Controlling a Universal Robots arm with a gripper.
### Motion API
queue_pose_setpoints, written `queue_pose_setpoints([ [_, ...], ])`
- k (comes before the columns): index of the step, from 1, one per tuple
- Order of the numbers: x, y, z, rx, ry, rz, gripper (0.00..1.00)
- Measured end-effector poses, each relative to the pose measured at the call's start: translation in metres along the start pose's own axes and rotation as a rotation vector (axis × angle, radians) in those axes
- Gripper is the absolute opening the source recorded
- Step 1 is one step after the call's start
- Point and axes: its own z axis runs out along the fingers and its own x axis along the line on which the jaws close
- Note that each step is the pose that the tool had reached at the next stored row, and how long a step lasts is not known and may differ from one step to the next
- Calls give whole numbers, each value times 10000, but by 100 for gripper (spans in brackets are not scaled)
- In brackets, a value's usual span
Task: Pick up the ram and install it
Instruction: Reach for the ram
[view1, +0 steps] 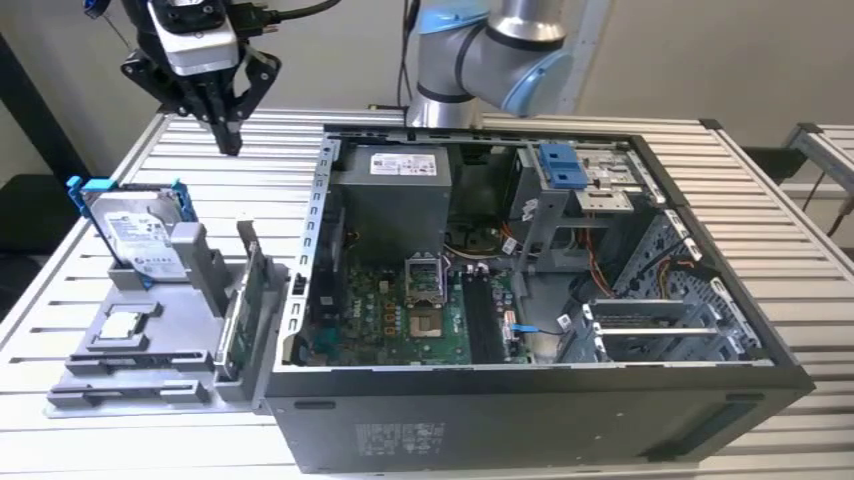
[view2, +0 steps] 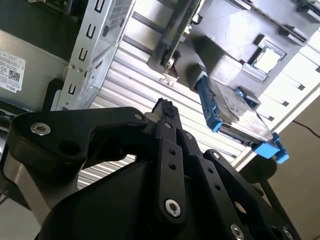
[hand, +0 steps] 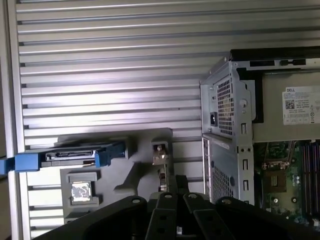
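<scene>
Above the far left of the table (view1: 287, 135) | end effector (view1: 230, 140): fingers drawn together, holding nothing | ram (view1: 227, 338): thin, narrow, dark green stick, standing on edge in grey fixture (view1: 134, 385), near left, just beside open computer case (view1: 534, 420).

One slatted aluminium table (view1: 120, 190), below the gripper (view1: 230, 143); one plain pale wall (view1: 694, 50), beyond it; one second slatted table (view1: 830, 150), well apart.

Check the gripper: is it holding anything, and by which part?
Nothing is held. The gripper hangs shut and empty above the slatted table, apart from the grey parts holder.
</scene>
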Motion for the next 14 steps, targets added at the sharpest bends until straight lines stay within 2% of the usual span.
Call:
queue_pose_setpoints([
  [14, 300, -26, 2, -1, 1, -2, 11],
])
